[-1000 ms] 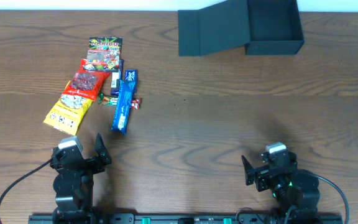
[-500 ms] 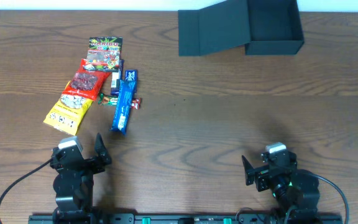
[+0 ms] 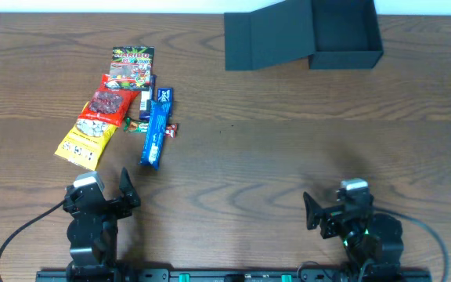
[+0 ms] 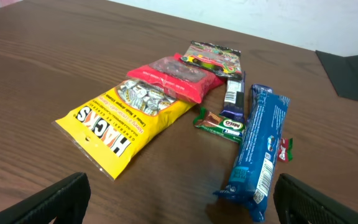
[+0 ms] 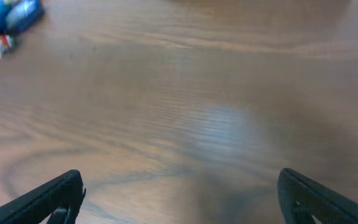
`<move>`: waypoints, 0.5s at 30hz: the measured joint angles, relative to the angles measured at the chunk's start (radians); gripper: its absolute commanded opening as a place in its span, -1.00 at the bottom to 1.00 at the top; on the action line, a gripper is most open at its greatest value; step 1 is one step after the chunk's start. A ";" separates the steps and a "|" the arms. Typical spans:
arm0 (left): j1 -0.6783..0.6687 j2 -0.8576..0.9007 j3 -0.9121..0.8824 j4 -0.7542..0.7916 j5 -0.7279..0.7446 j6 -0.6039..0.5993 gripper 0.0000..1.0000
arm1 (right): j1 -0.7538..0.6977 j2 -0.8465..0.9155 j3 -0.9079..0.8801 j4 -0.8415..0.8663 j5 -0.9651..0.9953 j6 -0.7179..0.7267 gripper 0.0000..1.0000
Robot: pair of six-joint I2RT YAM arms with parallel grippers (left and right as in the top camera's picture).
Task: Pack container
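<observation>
Even, fairly bright light falls from above on the brown wood-grain table (image 3: 241,157), and the dark teal-black matte cardboard box (image 3: 343,35) throws only a thin, soft shadow. The left wrist view is sharp, with small glints on the glossy yellow plastic snack bag (image 4: 120,121) and the blue foil wrapper (image 4: 260,149). The right wrist view is blurred throughout, with a pale patch of glare on the wood at its middle.

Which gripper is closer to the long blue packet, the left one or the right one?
Left. The left gripper sits at the near edge, just short of the blue packet; the right gripper is far off to the packet's right.
</observation>
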 measured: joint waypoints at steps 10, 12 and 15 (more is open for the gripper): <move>0.000 0.000 0.000 0.000 0.000 0.000 0.91 | 0.000 0.000 0.000 0.029 -0.110 0.689 0.98; 0.000 0.000 0.000 0.000 0.000 0.000 0.91 | 0.000 0.000 0.000 0.086 -0.127 0.705 0.98; 0.000 0.000 0.000 0.000 0.000 0.000 0.91 | 0.000 0.006 0.000 0.161 -0.156 0.696 0.98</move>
